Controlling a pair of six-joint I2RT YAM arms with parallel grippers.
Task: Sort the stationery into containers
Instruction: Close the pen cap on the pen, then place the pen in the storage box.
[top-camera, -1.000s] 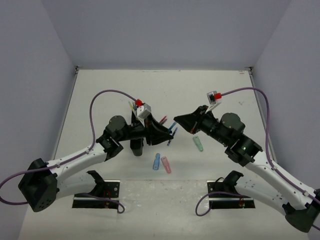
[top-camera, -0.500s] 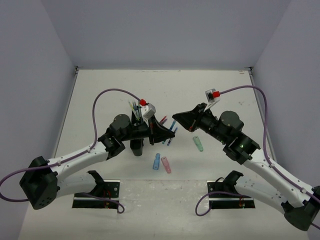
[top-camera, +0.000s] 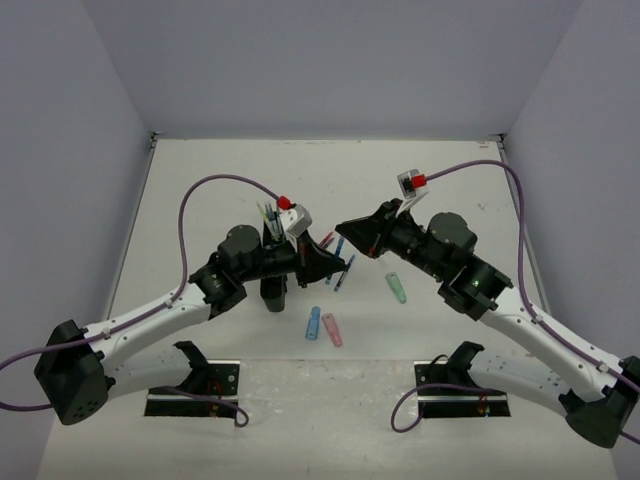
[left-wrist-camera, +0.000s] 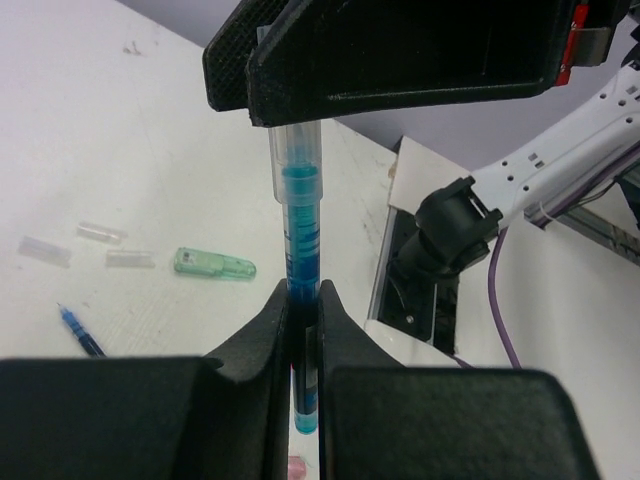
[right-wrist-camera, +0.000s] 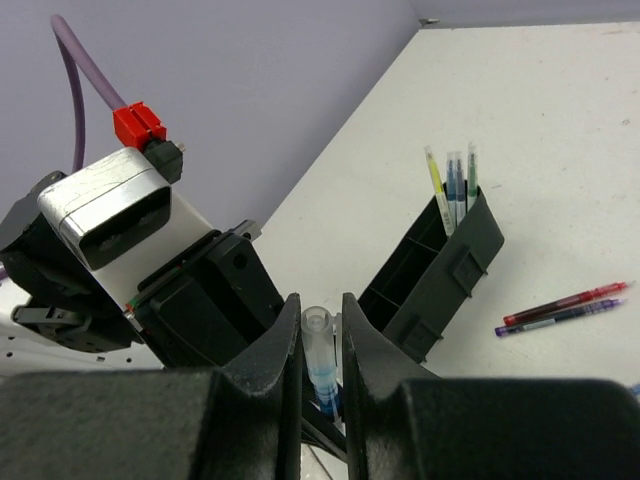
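Observation:
A blue pen (left-wrist-camera: 300, 215) with a clear cap end (right-wrist-camera: 319, 340) is held in the air by both grippers at once. My left gripper (left-wrist-camera: 302, 300) is shut on its lower barrel. My right gripper (right-wrist-camera: 320, 315) is shut on the clear upper end. In the top view the two grippers (top-camera: 347, 262) (top-camera: 345, 226) meet tip to tip just right of the black organiser (top-camera: 272, 285). The organiser (right-wrist-camera: 440, 280) holds several upright pens (right-wrist-camera: 450, 190) in its far compartment; its other compartments look empty.
A red and a purple pen (right-wrist-camera: 565, 305) lie on the table beside the organiser. A green chunky piece (top-camera: 397, 288), a blue one (top-camera: 313, 323) and a pink one (top-camera: 332, 329) lie nearer the arms. A blue pen (left-wrist-camera: 78, 330) and clear caps (left-wrist-camera: 103, 232) lie further right.
My left gripper has closed on the blue pen. My right gripper has shifted a little left and away, keeping its hold on the pen's clear end.

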